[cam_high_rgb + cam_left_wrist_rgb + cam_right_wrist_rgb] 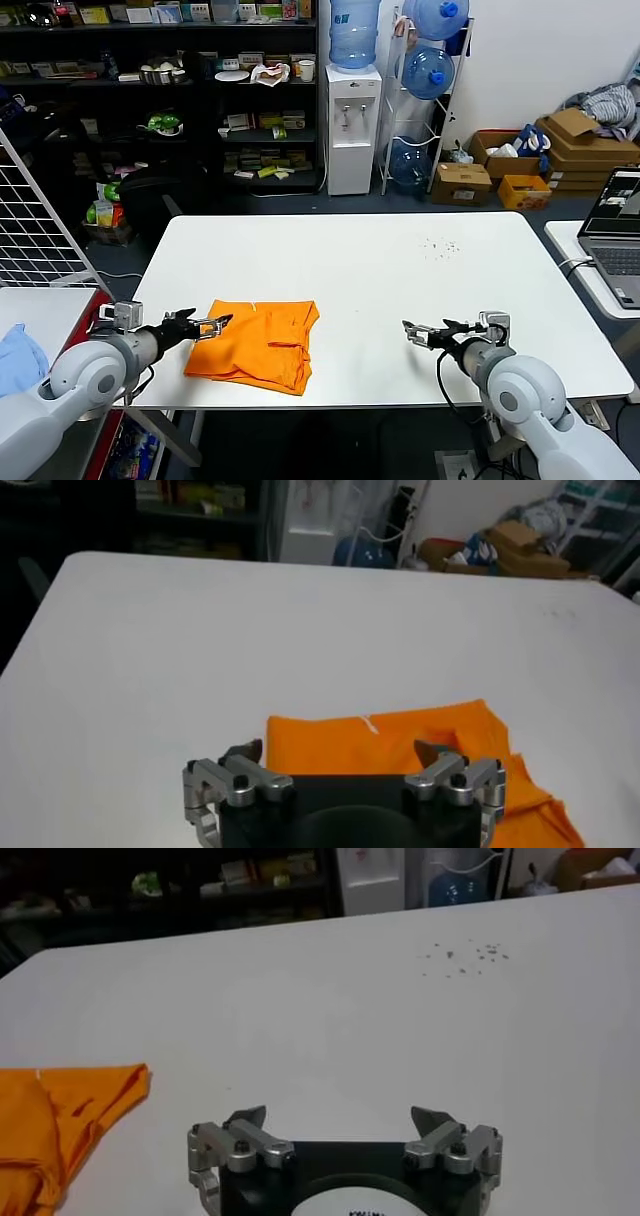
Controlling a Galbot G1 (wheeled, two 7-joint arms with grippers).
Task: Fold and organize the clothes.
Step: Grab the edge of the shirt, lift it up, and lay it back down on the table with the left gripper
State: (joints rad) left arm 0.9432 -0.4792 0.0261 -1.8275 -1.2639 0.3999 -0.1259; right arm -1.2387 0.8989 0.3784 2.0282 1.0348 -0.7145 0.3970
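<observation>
The orange T-shirt [256,343] lies folded into a small rectangle on the white table [400,290], near its front left edge, plain side up. It also shows in the left wrist view [400,750] and at the edge of the right wrist view [60,1118]. My left gripper [222,322] is open, just at the shirt's left edge, holding nothing; in its own view [340,750] the fingers stand wide apart over the cloth. My right gripper [410,329] is open and empty above bare table to the right of the shirt, as its own view [340,1116] shows.
A laptop [618,235] sits on a side table at the right. A light blue cloth [18,358] lies at the far left beside a wire grid panel [35,220]. Small dark specks [440,245] mark the table's far right. Shelves, water cooler and cardboard boxes stand behind.
</observation>
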